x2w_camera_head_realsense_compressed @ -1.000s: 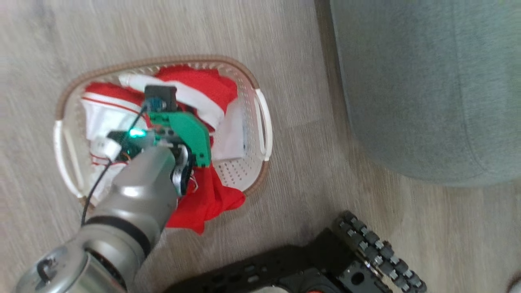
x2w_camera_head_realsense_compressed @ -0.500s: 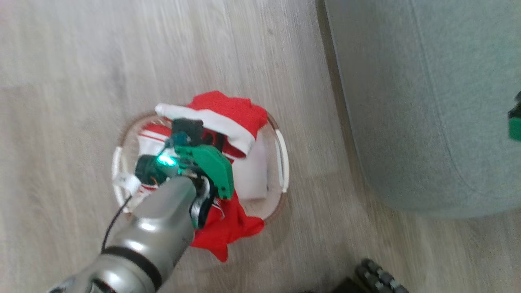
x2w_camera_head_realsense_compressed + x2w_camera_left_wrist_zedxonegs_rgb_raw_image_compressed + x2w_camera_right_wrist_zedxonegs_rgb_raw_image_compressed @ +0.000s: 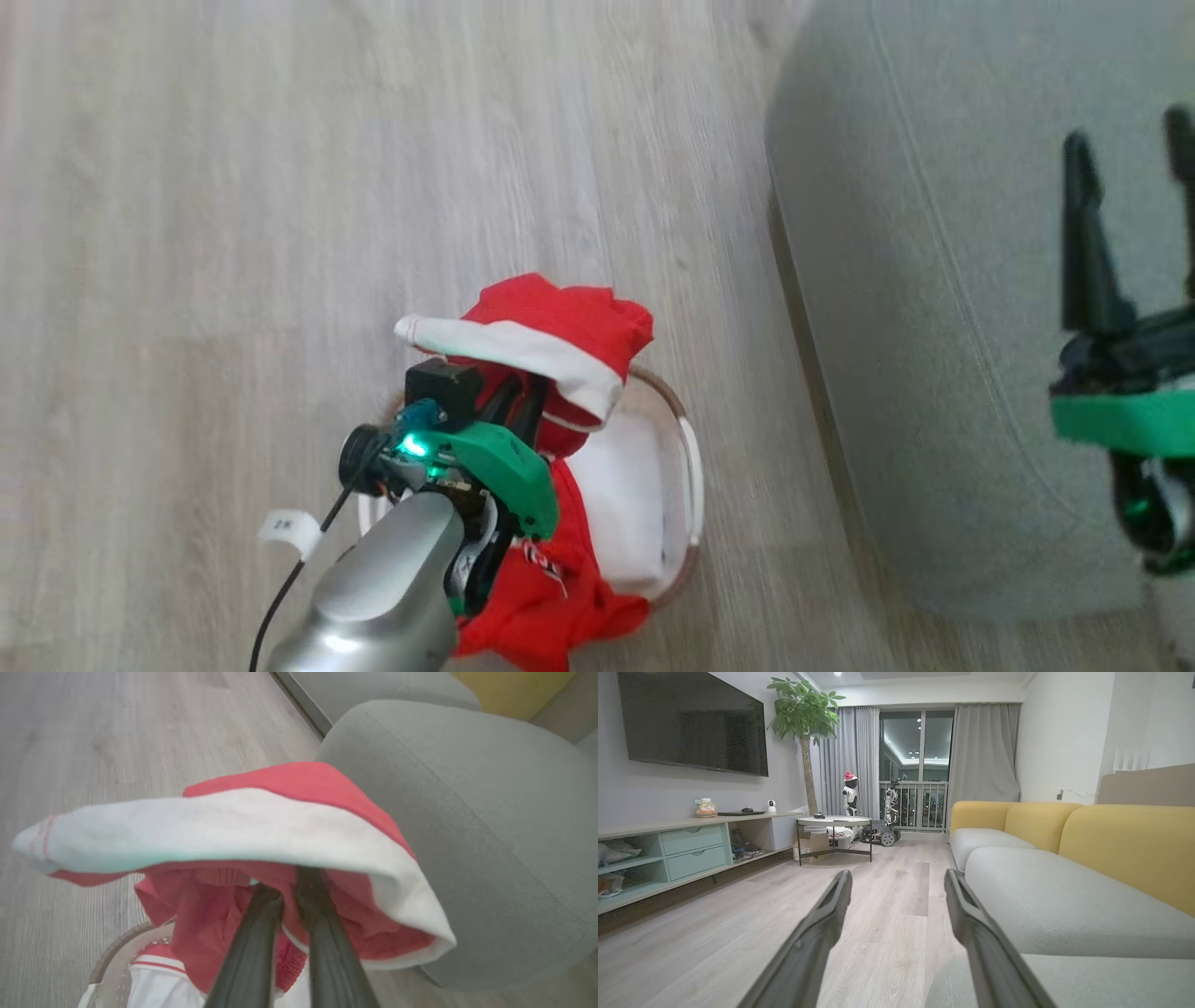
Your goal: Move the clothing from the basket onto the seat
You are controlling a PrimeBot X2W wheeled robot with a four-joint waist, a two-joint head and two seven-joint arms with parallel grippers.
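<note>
Clothing (image 3: 560,313): red fabric with a broad white band, hung draped over the fingertips of the left gripper (image 3: 523,406), up above the basket (image 3: 693,467). Was pinched between the two dark fingers, drawn almost together, with the cloth folded down around them in the left wrist view. Other red cloth lay lower in folds over the basket's near side, beside a flat white sheet (image 3: 625,504) lying inside.

Basket: stood on the pale wood floor (image 3: 280,187), near the seat (image 3: 934,327) but apart from it, with a strip of floor between.

Right gripper (image 3: 1130,131): hovered over the seat, fingers spread wide and gripping nothing, well apart from the garment. Pointed, in the right wrist view, out across the open floor, with the grey cushions off to the right.
</note>
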